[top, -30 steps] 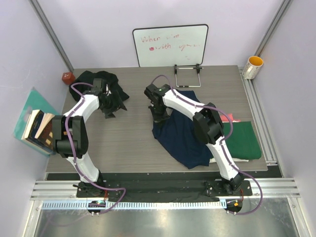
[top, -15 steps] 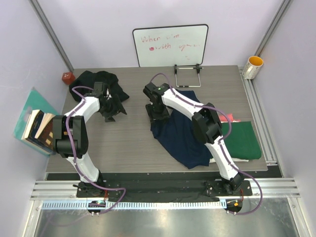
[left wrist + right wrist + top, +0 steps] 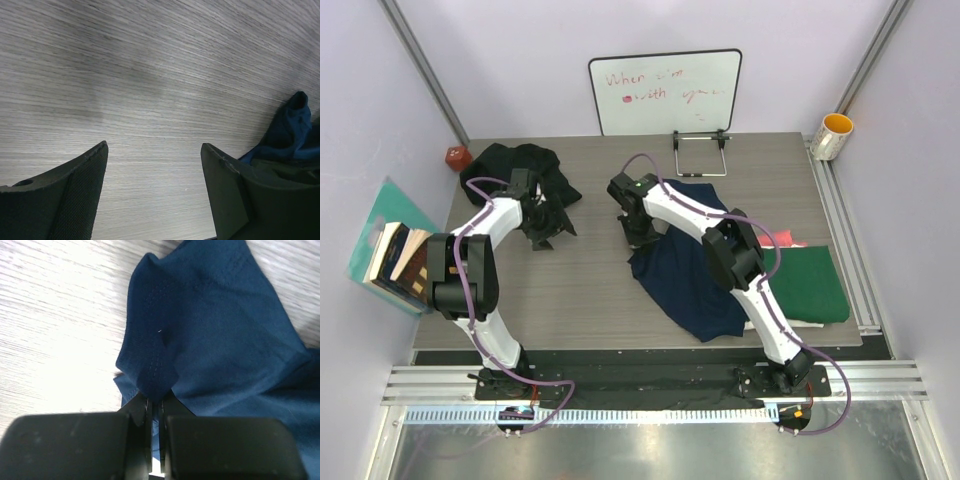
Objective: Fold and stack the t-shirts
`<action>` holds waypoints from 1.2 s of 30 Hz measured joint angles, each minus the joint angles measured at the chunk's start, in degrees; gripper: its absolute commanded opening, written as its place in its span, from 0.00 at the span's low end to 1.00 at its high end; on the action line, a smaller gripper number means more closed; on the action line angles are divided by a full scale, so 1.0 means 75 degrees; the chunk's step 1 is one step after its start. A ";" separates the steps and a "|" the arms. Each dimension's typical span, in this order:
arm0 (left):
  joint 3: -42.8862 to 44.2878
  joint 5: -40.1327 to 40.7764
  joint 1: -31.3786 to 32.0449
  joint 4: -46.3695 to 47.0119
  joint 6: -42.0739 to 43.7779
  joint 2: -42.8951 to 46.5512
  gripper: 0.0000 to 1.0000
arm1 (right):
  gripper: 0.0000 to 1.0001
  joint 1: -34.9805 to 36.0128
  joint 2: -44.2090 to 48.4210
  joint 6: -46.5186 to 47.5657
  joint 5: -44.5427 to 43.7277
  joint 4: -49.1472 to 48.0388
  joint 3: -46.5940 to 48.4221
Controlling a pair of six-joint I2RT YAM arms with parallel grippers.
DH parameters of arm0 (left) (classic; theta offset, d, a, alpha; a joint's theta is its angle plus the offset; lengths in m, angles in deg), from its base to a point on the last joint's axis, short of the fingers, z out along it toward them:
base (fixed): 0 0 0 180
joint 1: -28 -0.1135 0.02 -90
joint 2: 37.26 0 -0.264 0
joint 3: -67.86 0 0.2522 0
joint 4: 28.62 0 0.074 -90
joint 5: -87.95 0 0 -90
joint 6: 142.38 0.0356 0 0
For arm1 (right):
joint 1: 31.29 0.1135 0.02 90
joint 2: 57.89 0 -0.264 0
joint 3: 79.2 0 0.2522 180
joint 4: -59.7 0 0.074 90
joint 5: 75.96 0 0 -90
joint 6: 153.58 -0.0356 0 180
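Note:
A navy t-shirt [image 3: 690,275] lies crumpled in the middle of the table. My right gripper [image 3: 637,236] is at its far left corner, shut on a pinched fold of the navy hem [image 3: 156,382]; the cloth [image 3: 215,325] spreads away beyond the jaws. My left gripper [image 3: 542,226] hovers open over bare wood just right of a bunched black t-shirt [image 3: 525,168]. In the left wrist view its fingers [image 3: 82,192] stand wide with nothing between them, and the navy shirt [image 3: 287,130] shows at the right. A folded dark green t-shirt [image 3: 812,285] lies at the right edge, with a pink-red one [image 3: 784,238] peeking out behind it.
A whiteboard [image 3: 665,92] leans on the back wall with a wire stand [image 3: 700,155] before it. A yellow mug [image 3: 832,135] sits at the back right, a red object [image 3: 457,157] at the back left corner, and books [image 3: 395,260] off the left edge.
My right gripper has barely moved at the navy shirt's corner, shut on the cloth. The left gripper has barely moved and stays open.

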State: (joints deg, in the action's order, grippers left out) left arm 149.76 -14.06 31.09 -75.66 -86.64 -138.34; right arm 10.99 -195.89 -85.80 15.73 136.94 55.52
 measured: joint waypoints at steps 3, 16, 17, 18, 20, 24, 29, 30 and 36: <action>0.0012 0.0000 0.0026 -0.0009 0.0000 0.0000 0.77 | 0.01 0.0000 0.0198 0.0003 -0.0149 -0.0029 -0.0160; 0.3672 0.0114 0.1976 -0.0006 0.0041 -0.1521 0.77 | 0.01 -0.0341 0.3599 -0.0676 -0.1530 0.1236 0.0111; 0.4028 0.0096 0.2095 0.0038 0.0038 -0.1845 0.77 | 0.01 -0.0405 0.3818 -0.0769 -0.1658 0.1320 0.0090; 0.4354 0.0044 0.2189 0.0020 0.0029 -0.2154 0.77 | 0.01 -0.0466 0.4068 -0.0895 -0.1810 0.1399 0.0041; 0.5225 -0.0137 0.2375 0.0038 -0.0032 -0.3010 0.77 | 0.01 -0.0577 0.4503 -0.1110 -0.2055 0.1498 -0.0201; 0.6473 -0.0408 0.2675 0.0087 -0.0105 -0.4567 0.77 | 0.01 -0.0635 0.4826 -0.1463 -0.2288 0.1708 -0.0775; 0.7000 -0.0638 0.2789 0.0152 -0.0210 -0.5155 0.77 | 0.01 -0.0592 0.4823 -0.1749 -0.2302 0.1781 -0.1679; 0.7050 -0.0641 0.2798 0.0198 -0.0213 -0.5164 0.77 | 0.01 -0.0586 0.4826 -0.1813 -0.2296 0.1795 -0.1836; 0.7122 -0.0921 0.2844 0.0481 -0.0347 -0.5432 0.77 | 0.01 -0.0586 0.5065 -0.2063 -0.2238 0.1798 -0.2783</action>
State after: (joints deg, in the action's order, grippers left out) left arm 203.18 -20.97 52.42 -72.05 -89.24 -179.08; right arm 6.60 -157.90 -101.27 -1.05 150.43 34.65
